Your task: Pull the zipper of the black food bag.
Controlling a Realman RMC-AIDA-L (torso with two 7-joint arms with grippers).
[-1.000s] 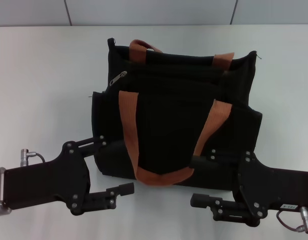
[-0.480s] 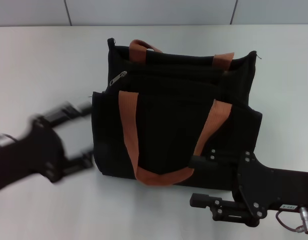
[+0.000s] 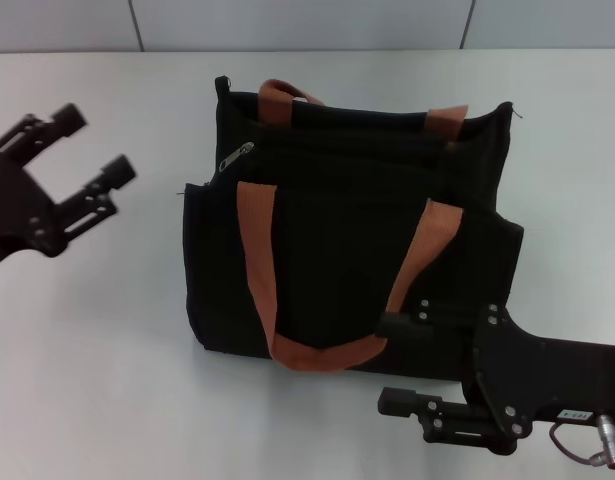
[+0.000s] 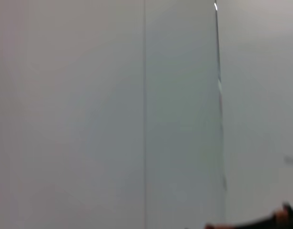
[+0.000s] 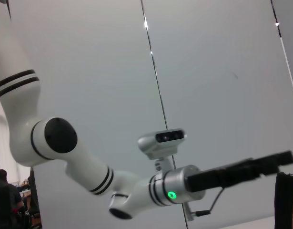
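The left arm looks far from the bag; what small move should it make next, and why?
Probably swing the open left end effector toward the zipper at the black food bag's upper left corner; it hangs well left of the bag, touching nothing.

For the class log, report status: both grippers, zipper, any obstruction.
Left gripper open, raised left of black fabric food bag. Right gripper open, near bag's front. Silver zipper pull tab untouched, unobstructed.

The black food bag (image 3: 352, 225) stands mid-table (image 3: 107, 380). The zipper (image 3: 236, 156) sits at its far left. The left gripper (image 3: 84, 152) hangs left, apart; the right gripper (image 3: 392, 362) is near-right, by its base.
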